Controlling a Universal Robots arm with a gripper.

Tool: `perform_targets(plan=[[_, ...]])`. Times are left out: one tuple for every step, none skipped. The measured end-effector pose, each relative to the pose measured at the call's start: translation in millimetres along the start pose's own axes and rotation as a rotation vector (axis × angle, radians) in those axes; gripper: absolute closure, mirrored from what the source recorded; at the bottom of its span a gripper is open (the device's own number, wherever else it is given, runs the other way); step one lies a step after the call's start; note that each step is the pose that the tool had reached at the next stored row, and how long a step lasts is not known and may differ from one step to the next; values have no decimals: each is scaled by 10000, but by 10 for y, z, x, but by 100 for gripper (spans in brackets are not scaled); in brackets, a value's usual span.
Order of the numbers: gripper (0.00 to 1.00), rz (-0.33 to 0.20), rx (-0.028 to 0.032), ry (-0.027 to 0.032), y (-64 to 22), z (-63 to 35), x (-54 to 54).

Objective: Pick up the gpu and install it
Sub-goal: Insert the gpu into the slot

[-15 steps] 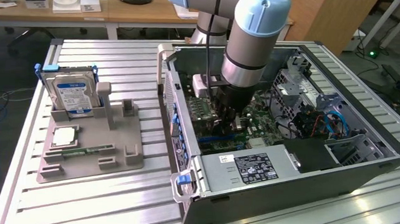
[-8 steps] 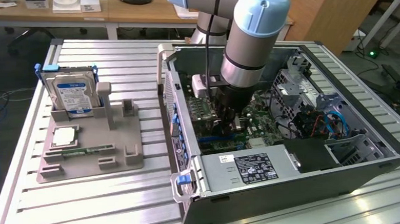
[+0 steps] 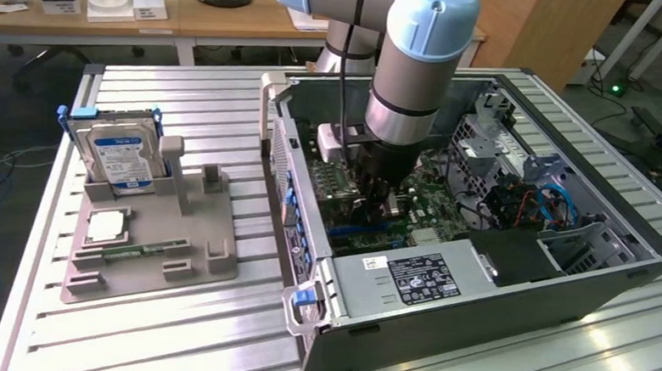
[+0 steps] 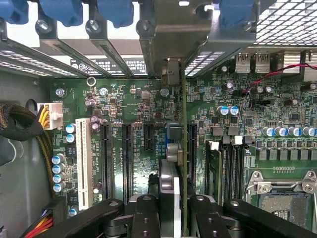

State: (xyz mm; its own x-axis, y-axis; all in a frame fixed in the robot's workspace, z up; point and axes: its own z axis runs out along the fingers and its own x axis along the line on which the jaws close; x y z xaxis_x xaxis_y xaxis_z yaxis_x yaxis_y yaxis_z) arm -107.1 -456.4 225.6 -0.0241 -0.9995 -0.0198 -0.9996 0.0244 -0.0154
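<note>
At the exterior view's left, a hard drive [image 3: 121, 156] stands upright in a grey fixture tray [image 3: 151, 265] holding a memory stick [image 3: 144, 250]. Rightward, the gripper [image 3: 377, 207] reaches down into the open computer case [image 3: 598, 276], clamped on the gpu [image 4: 169, 198], held edge-on over the motherboard [image 4: 143, 114] among expansion slots [image 4: 127, 153]. At the wrist view's lower right lies the CPU socket [image 4: 282, 196].

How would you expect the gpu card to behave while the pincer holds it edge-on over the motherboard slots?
The gpu is a thin flat board held upright, so it is probably stiff but may flex slightly if pushed sideways. It looks light for its length. With the pincer closed on one edge alone, it could tilt, and its edge contacts are likely fragile against the motherboard.
</note>
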Motion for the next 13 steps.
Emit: perform_targets(plan=[[72,0,0,0,0,0,0],[72,0,0,0,0,0,0],[72,0,0,-1,0,0,0],[72,1,0,-17,0,0,0],[72,2,0,-32,0,-1,-1],[72,2,0,-42,0,-6,-1],[72,2,1,-52,0,-15,-1],[72,1,0,-57,-1,-19,-1],[72,1,0,-58,-1,-19,-1],[72,1,0,-58,-1,-19,-1],[72,1,0,-57,-1,-20,-1],[72,1,-1,-56,-1,-20,-1],[72,1,-1,-55,-1,-20,-1]])
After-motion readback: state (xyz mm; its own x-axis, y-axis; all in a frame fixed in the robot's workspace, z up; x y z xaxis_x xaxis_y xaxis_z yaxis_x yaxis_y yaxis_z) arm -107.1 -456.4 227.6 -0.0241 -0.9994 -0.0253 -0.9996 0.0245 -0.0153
